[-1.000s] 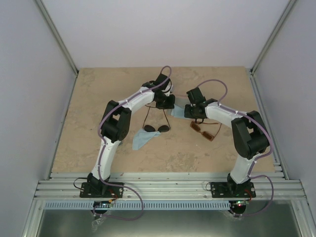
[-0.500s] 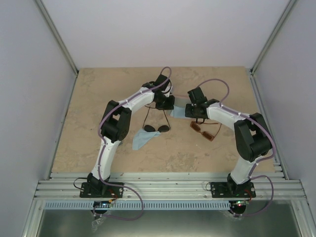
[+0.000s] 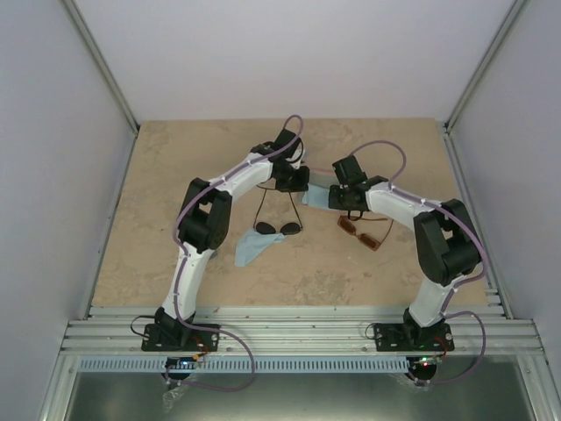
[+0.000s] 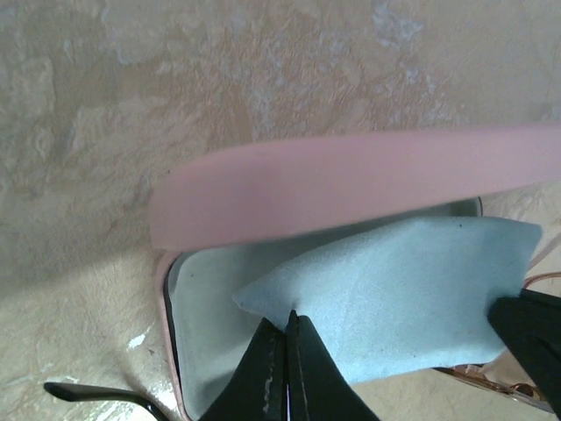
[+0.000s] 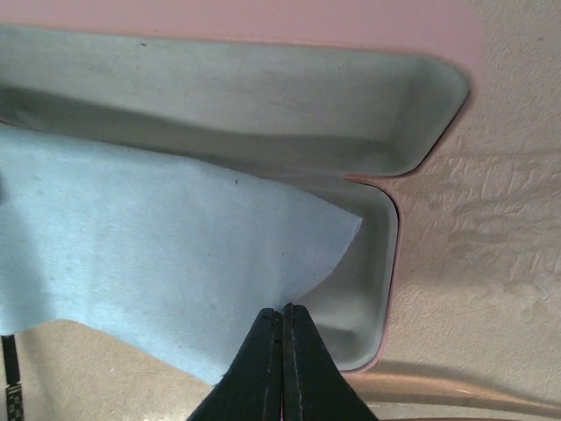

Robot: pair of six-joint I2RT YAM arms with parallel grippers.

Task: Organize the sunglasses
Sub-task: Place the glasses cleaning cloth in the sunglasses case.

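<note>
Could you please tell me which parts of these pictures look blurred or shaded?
Left wrist view: the pink case lid is blurred, the blue cloth and table sharp. Right wrist view: the case's grey lining lies in shade. Top view: even light, no glare.

Soft, even light, faint shadows; overhead view sharp, pink lid (image 4: 351, 189) blurred near the lens.

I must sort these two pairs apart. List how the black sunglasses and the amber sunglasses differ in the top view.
The black sunglasses have a thin wire frame and round dark lenses; the amber sunglasses have a thicker frame and rectangular lenses. The black sunglasses lie level across the view; the amber sunglasses lie diagonally. Both rest on the table, unheld.
</note>
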